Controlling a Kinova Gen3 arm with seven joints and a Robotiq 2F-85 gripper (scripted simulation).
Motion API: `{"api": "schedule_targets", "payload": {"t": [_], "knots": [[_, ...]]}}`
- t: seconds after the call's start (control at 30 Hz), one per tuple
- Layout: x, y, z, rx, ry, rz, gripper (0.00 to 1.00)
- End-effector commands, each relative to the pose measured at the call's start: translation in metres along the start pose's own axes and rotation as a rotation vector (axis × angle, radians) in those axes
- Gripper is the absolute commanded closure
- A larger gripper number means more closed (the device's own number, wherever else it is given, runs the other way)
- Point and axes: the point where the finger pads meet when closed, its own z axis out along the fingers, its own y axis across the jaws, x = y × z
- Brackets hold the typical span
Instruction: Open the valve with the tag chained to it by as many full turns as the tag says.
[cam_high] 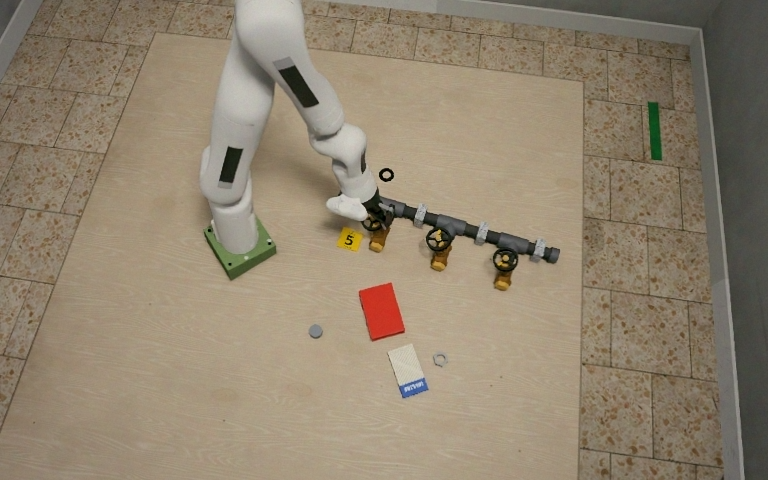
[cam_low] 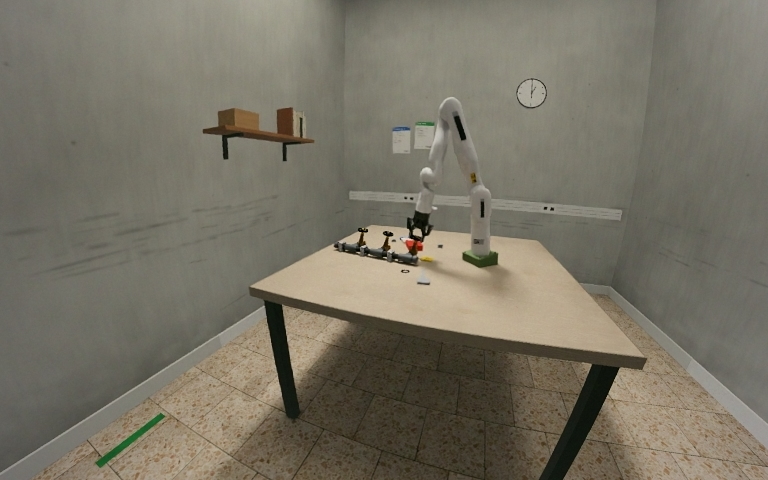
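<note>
A grey pipe manifold (cam_high: pixel 470 229) lies on the table with three brass valves that have black handwheels. The left valve (cam_high: pixel 375 228) has a yellow tag (cam_high: pixel 349 239) marked 5 lying next to it. The middle valve (cam_high: pixel 442 239) and the right valve (cam_high: pixel 512 253) stand free. My gripper (cam_high: pixel 372 219) points down over the left valve's handwheel, with its fingers partly open on either side of the wheel; my wrist hides part of the wheel. In the exterior view my gripper (cam_low: pixel 417 236) is low over the same valve at the near end of the manifold (cam_low: pixel 376 251).
A red block (cam_high: pixel 381 311), a white and blue card (cam_high: pixel 407 370), a grey disc (cam_high: pixel 315 331) and a grey nut (cam_high: pixel 438 354) lie in front of the manifold. A black ring (cam_high: pixel 384 170) lies behind it. My green base (cam_high: pixel 239 249) stands to the left.
</note>
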Motion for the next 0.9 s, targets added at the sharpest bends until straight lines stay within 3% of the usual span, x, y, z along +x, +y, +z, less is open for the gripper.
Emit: {"api": "schedule_targets", "payload": {"t": [0.0,0.8,0.83,0.87], "knots": [[-0.0002,-0.0003,-0.0003,-0.014,-0.002,-0.043,0.36],[-0.0002,-0.0003,-0.0002,-0.014,-0.003,-0.208,0.36],[-0.0002,-0.0003,-0.0002,-0.014,-0.003,-0.208,0.00],[-0.0002,-0.0003,-0.0002,-0.014,-0.003,-0.208,0.00]]}}
